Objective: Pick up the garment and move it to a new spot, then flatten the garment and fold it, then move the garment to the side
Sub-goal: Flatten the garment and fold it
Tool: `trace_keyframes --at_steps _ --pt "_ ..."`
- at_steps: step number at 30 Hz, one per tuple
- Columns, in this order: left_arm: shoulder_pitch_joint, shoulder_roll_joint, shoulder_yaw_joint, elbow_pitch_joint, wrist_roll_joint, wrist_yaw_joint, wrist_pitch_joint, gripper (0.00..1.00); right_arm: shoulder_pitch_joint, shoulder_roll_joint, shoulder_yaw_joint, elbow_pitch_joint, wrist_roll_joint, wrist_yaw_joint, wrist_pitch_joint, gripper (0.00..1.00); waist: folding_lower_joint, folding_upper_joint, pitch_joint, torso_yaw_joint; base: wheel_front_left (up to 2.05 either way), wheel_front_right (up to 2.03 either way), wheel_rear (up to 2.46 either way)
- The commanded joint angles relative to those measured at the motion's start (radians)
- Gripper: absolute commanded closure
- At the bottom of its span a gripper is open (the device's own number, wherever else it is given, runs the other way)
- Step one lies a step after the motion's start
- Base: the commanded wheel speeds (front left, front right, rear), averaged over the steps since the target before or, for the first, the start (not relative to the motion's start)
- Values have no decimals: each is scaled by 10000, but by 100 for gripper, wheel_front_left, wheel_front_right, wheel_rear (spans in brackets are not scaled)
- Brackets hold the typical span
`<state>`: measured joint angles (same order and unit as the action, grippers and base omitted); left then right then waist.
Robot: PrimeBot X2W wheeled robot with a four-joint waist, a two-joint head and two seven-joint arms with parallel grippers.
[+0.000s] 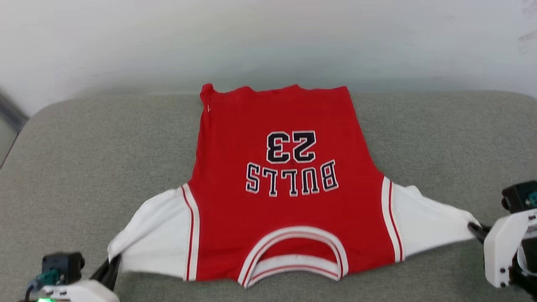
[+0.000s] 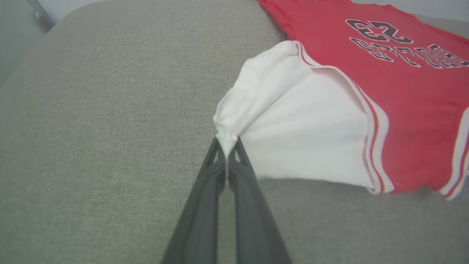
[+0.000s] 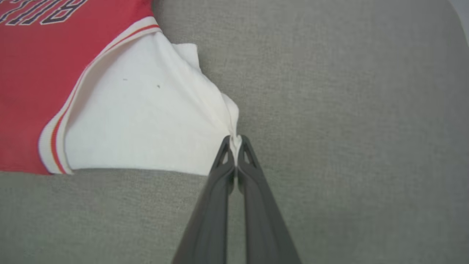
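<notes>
Left gripper (image 1: 112, 263): fingers pressed together, pinching the outer tip of the left sleeve (image 1: 155, 235), at the near left.
Left sleeve: white, drawn out sideways to a point at the gripper, held up off the surface (image 1: 84, 167) at that end.
Garment (image 1: 235, 176): red shirt spread flat, front up, in the middle of the grey cloth-covered surface, with its hem toward the far edge and the far left corner slightly bunched.
Print (image 1: 291, 163): black-and-white "BULLS" and "23", upside down from the head view.
Collar (image 1: 293, 231): red-and-white striped, at the near edge of the garment.
Right sleeve (image 1: 423, 230): white, stretched sideways to a point.
Right gripper (image 1: 475, 227): fingers pressed together, clamping the tip of the right sleeve, at the near right.
</notes>
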<state>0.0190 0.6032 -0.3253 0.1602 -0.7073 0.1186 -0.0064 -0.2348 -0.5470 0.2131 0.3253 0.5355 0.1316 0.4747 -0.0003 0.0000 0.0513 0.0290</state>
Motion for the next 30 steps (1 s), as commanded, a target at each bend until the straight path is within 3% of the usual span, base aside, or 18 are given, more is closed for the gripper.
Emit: trace_keyframes --at_steps 1,9,17,18,19,24,30 --pt "270 116 99 -57 -88 112 45 100 279 -145 -133 -158 60 -17 116 100 3 0 -83 -16 0 0 0" --pt "1618 266 94 -990 -592 269 474 100 2438 189 -1424 -1672 478 -17 1681 100 3 0 -173 76 0 0 0" --pt "1610 126 -289 -1288 -602 114 762 100 3231 369 -1824 -2596 8 -16 2071 100 3 0 104 215 0 0 0" --pt "1497 103 -362 -1350 -564 60 801 100 3169 334 -1888 -2688 -69 -16 2001 70 3 0 178 271 0 0 0" --pt "1352 75 -433 -1408 -505 23 828 100 3049 308 -1980 -2793 -141 -16 1870 2 3 0 260 344 0 0 0" --pt "730 -70 -795 -1887 -331 -235 1037 100 2146 394 -2351 -3368 66 -13 1854 0 3 0 896 741 0 0 0" --pt "-58 -224 -1232 -3138 184 -219 1273 100 -143 -323 -2472 -4230 274 -13 2942 0 3 0 2370 1613 0 0 0"
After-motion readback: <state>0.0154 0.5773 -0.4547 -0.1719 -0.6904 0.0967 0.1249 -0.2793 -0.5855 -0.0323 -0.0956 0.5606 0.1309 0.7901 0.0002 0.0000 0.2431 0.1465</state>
